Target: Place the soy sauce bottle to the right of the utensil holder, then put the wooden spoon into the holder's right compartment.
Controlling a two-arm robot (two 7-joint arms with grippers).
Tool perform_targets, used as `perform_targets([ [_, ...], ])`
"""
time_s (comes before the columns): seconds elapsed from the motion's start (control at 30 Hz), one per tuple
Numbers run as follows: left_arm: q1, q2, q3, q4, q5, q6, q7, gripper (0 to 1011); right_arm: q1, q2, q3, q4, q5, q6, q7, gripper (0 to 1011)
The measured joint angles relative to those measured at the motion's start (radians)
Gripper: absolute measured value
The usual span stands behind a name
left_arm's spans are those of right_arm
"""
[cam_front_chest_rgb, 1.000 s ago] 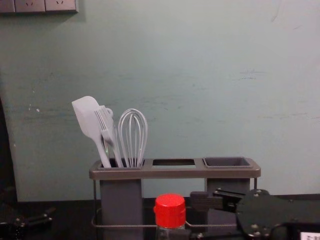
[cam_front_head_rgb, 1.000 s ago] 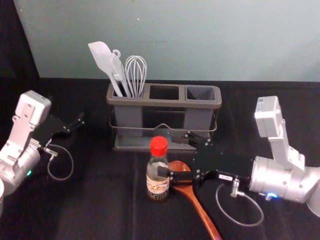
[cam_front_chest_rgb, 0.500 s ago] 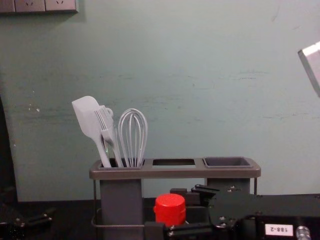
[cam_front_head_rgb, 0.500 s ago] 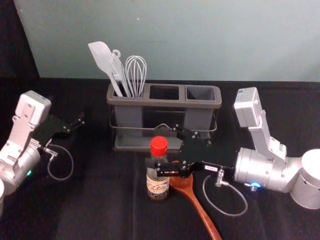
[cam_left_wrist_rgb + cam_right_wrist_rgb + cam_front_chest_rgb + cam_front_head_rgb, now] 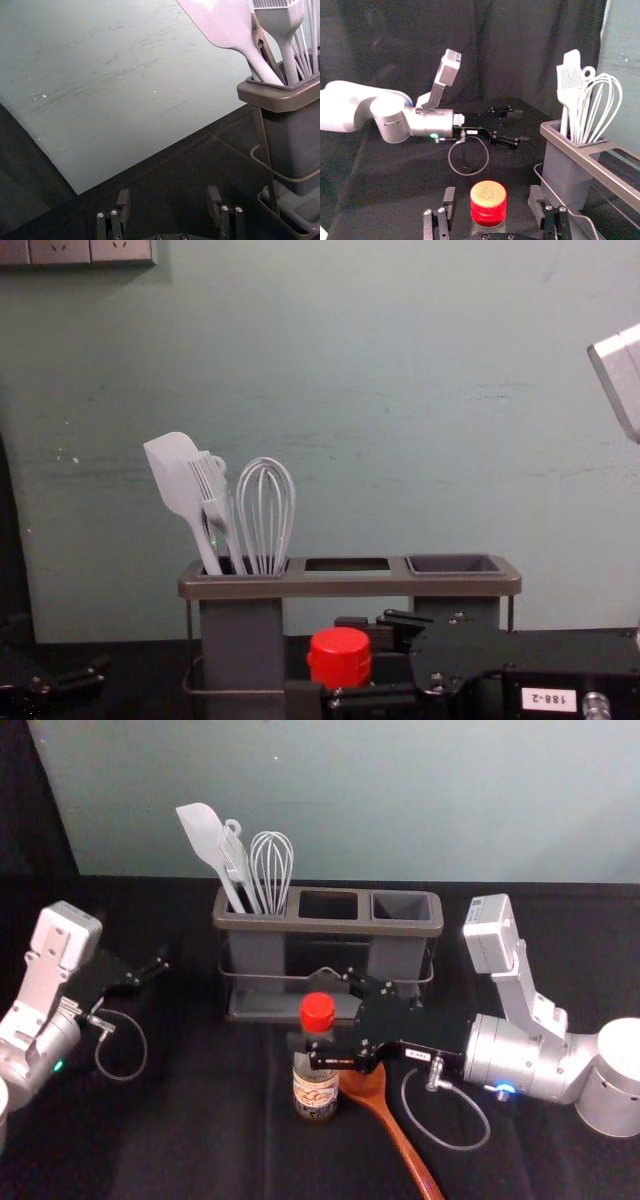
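In the head view my right gripper (image 5: 325, 1012) reaches in from the right, open around the upper part of the upright soy sauce bottle (image 5: 316, 1088). The right wrist view has the red cap (image 5: 488, 202) between the spread fingers of my right gripper (image 5: 492, 196), with gaps on both sides. The wooden spoon (image 5: 397, 1132) lies right of the bottle, its bowl partly hidden under that gripper. Behind stands the utensil holder (image 5: 330, 926), its middle and right compartments empty. My left gripper (image 5: 160, 963) is parked at the left; in its wrist view the left gripper (image 5: 169, 196) is open.
A spatula (image 5: 205, 835), a brush and a whisk (image 5: 272, 865) stand in the holder's left compartment. The wall (image 5: 400, 420) rises behind the holder. Cable loops hang from both arms, the right one (image 5: 440, 1145) close to the spoon handle.
My right gripper has moved left and slightly back, so that its fingers now stand on both sides of the bottle. Bottle, spoon and left arm have stayed put.
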Motion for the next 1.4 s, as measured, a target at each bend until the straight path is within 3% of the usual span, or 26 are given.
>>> perform_targets([
  [0.17,0.0,0.0,0.0,0.0,0.0,0.0,0.0,1005,0.0,0.001,0.001,-0.001,0.0,0.0,0.0,874],
  [0.47,0.0,0.0,0.0,0.0,0.0,0.0,0.0,1005,-0.001,0.002,0.002,-0.003,0.001,0.0,0.0,595],
  [0.53,0.0,0.0,0.0,0.0,0.0,0.0,0.0,1005,-0.001,0.002,0.002,-0.003,0.001,0.0,0.001,491],
  [0.6,0.0,0.0,0.0,0.0,0.0,0.0,0.0,1005,-0.002,0.002,0.002,-0.003,0.001,0.0,0.001,481],
  [0.67,0.0,0.0,0.0,0.0,0.0,0.0,0.0,1005,-0.002,0.002,0.002,-0.003,0.001,0.0,0.001,397],
  [0.97,0.0,0.0,0.0,0.0,0.0,0.0,0.0,1005,-0.002,0.005,0.002,-0.007,0.002,0.0,0.001,382],
  [1.4,0.0,0.0,0.0,0.0,0.0,0.0,0.0,1005,-0.019,0.055,0.03,-0.111,0.012,-0.002,-0.011,382],
])
